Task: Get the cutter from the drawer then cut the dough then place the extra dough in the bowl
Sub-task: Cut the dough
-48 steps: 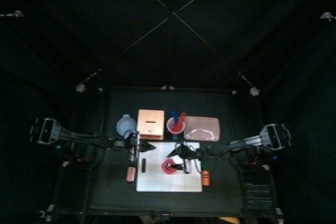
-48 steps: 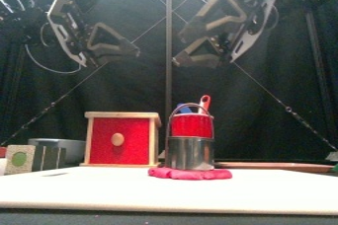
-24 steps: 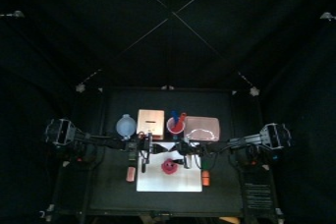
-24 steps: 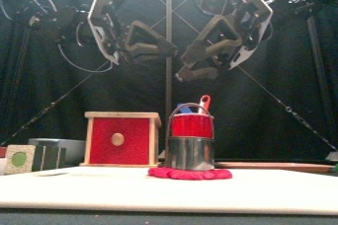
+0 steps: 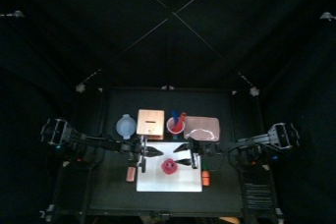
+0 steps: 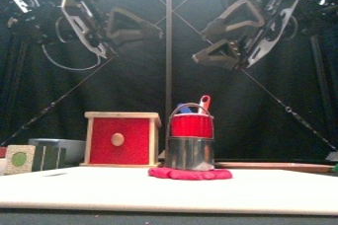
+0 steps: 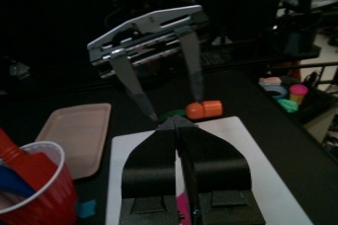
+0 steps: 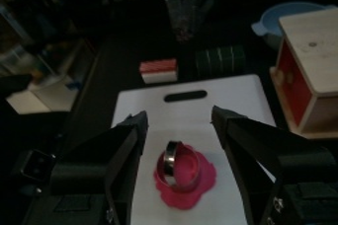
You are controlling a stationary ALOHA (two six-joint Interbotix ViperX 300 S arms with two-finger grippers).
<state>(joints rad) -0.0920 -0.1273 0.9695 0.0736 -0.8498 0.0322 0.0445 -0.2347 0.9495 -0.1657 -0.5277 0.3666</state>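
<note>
The round metal cutter (image 6: 192, 152) stands upright on the pink dough (image 6: 189, 174) in the middle of the white cutting board (image 5: 155, 181). In the right wrist view the cutter (image 8: 177, 160) and dough (image 8: 187, 180) lie below and between open jaws. My right gripper (image 6: 215, 49) hangs open high above the board, right of centre, holding nothing. High on the left, my left gripper (image 6: 132, 27) is also well clear of the cutter; its jaws show pressed together in the left wrist view. The blue-grey bowl (image 5: 125, 126) sits left of the wooden box (image 5: 148, 122).
A red cup (image 6: 193, 125) with toy knives stands behind the cutter, next to the pink tray (image 5: 205, 126). The box's red drawer front (image 6: 119, 139) faces forward. An orange toy (image 5: 132, 173) lies left of the board, another (image 5: 206, 177) on its right. Sushi blocks (image 8: 218, 63) lie beyond the board.
Both grippers have shifted a little, staying at about the same height. Cutter and dough have not moved.
</note>
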